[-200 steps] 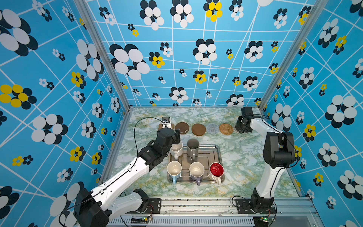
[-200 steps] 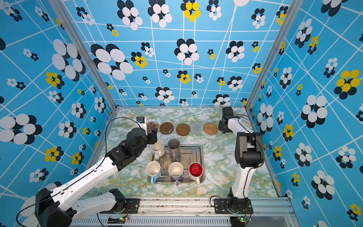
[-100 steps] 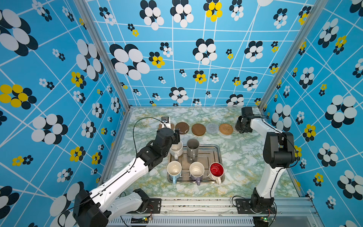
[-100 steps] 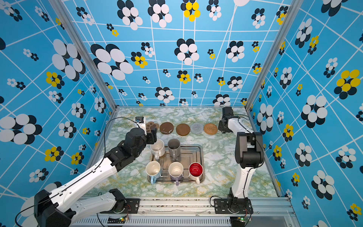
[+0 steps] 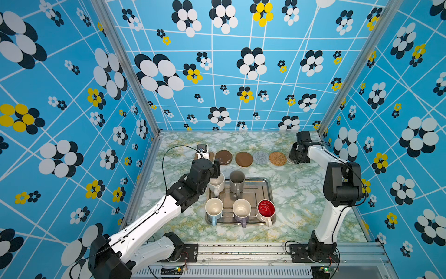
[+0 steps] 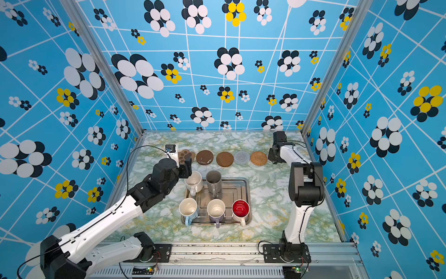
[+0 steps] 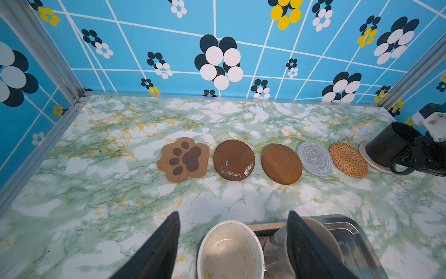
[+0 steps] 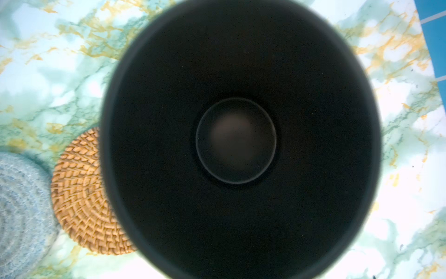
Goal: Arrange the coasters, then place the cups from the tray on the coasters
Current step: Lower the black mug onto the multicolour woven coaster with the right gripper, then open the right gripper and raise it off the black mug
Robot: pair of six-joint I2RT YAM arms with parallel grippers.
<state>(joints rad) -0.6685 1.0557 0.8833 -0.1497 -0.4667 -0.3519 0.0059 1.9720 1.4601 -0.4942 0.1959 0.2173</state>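
1. Cream cup point(image 7: 229, 248) sits at the tray point(image 7: 362, 232) corner — the left gripper point(image 7: 233, 218) has its fingers spread well above it, unmoved from a second ago
2. Black cup point(image 7: 388, 142) is on the end coaster point(image 7: 364, 154); the right gripper point(image 5: 297, 155) seems to pinch its handle
3. Nothing changed — five more wait

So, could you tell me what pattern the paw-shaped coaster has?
Dark brown pads on the tan paw-shaped cork coaster, clearest in the left wrist view.

Bright, even light from above leaves only soft, faint shadows on the marbled desk point(image 5: 301, 193), the walls point(image 5: 60, 96) bend at the edges of both top views, and the black mug point(image 8: 239, 140) shows a blurred rim in the right wrist view.
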